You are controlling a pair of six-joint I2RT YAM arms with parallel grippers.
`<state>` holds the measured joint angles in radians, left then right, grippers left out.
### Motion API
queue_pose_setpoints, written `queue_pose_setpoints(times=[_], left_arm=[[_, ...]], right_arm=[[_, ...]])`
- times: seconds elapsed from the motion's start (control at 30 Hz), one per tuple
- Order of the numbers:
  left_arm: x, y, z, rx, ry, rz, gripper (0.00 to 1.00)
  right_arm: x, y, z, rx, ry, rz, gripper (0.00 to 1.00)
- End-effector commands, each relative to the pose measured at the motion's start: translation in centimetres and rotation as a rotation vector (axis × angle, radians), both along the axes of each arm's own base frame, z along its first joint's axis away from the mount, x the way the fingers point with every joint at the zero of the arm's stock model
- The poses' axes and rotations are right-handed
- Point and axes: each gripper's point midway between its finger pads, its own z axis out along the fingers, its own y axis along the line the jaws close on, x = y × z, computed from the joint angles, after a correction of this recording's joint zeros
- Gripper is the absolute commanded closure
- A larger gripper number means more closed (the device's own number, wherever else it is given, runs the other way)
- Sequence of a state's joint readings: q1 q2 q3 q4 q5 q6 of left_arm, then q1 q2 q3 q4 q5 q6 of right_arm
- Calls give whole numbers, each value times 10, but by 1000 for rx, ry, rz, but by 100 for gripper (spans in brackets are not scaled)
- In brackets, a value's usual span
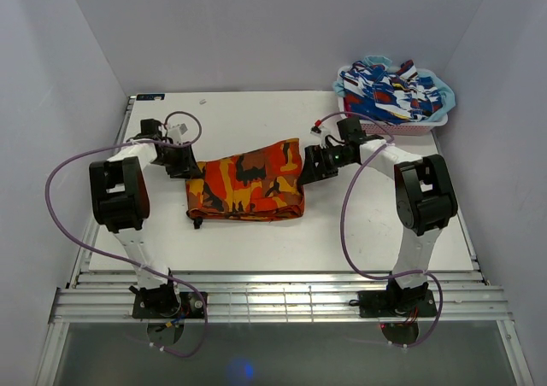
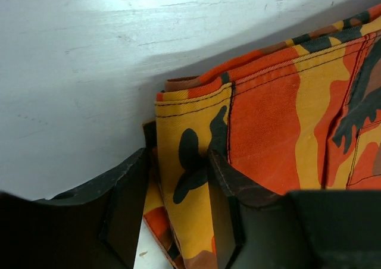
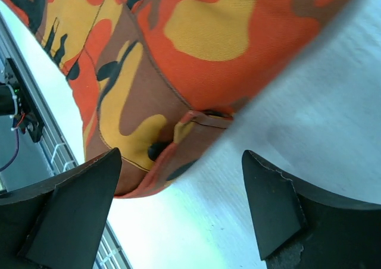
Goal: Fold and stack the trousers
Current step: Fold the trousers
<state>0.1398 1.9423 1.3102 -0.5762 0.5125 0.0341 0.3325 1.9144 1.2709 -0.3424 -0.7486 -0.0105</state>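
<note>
White table [image 1: 256, 241], white walls, pink basket [image 1: 395, 131] of clothes at the far right corner. The trousers [image 1: 248, 181] lie mid-table, folded into a compact band. For the next fold, as I judge it, both ends should lift together, with edges square and no layers slipping. Left gripper [image 2: 177, 156] is half open, closing on the band's left folded corner. Right gripper [image 3: 178, 156] gapes wide at the right end and holds nothing; the hem lies just beside its fingers.

The right gripper [image 3: 180, 156] hangs with its jaws spread wide above a corner of the folded trousers [image 3: 196, 49], which lie on the white table [image 3: 309, 120].
</note>
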Motion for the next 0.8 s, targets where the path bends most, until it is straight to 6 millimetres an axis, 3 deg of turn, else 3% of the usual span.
queue_pose_setpoints(times=[0.0, 0.1, 0.13, 0.23, 0.3, 0.43, 0.6, 0.7, 0.77], left_arm=[[15, -11, 21, -25, -51, -15, 48], [17, -16, 32, -52, -73, -27, 64], [16, -17, 36, -52, -76, -29, 77], [12, -16, 59, -49, -93, -28, 100], [8, -17, 80, -54, -108, -3, 100], [-17, -15, 95, -33, -74, 29, 100], [-39, -1, 83, 30, -31, 67, 100], [-50, -5, 73, 15, -21, 43, 99], [-48, -4, 71, 17, -53, 41, 87]], right_arm=[[8, -8, 0, -16, -23, -19, 12], [6, -7, -3, -4, -3, -15, 12], [5, -5, -1, 11, 3, -12, 12], [7, -4, 2, 18, -22, -16, 12], [7, -4, 4, 20, -6, -31, 12], [10, -4, 11, 21, -31, -39, 12], [12, -3, 26, 43, -70, -42, 11], [11, -1, 26, 48, -53, -34, 11], [10, -1, 23, 47, -45, -27, 11]])
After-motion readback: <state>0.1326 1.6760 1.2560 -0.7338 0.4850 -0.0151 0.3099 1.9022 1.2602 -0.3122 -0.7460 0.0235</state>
